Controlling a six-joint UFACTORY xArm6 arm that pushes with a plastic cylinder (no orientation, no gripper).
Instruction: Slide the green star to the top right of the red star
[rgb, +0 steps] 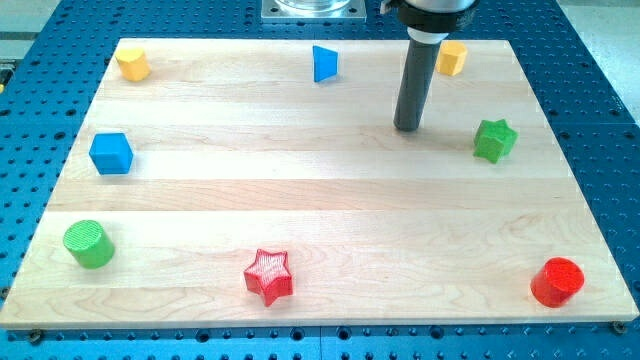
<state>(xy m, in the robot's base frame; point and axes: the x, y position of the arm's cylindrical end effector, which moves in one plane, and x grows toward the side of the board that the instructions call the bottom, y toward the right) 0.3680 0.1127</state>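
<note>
The pale wooden board (320, 190) lies on a blue perforated table (600, 100), and my tip (406, 128), the lower end of the straight dark rod, rests on the wood in the board's upper right part; there is no pincer on this arm to be released or clenched, only the bare rod, which grasps nothing. The green star-shaped plastic block (495, 139) sits near the view's right edge of the board, to the right of my tip and a shade lower, apart from it with bare wood between; the red star-shaped plastic block (269, 276) lies near the view's bottom, left of centre, well apart from the green star. Other pieces stand clear of the likely route: a yellow block (452, 58) just right of the rod near the top edge, its shape hard to make out; a blue wedge-like block (325, 63) at top centre; a yellow hexagonal block (133, 63) at top left; a blue cube (111, 153) at the left; a green cylinder (89, 244) at lower left; a red cylinder (557, 282) at lower right. By my judgement nothing of the task is yet done; the green star is still far off, and my tip stands on its left side, so it would need to come round to the star's upper right before pushing it down and leftward to a spot just above and right of the red star.
</note>
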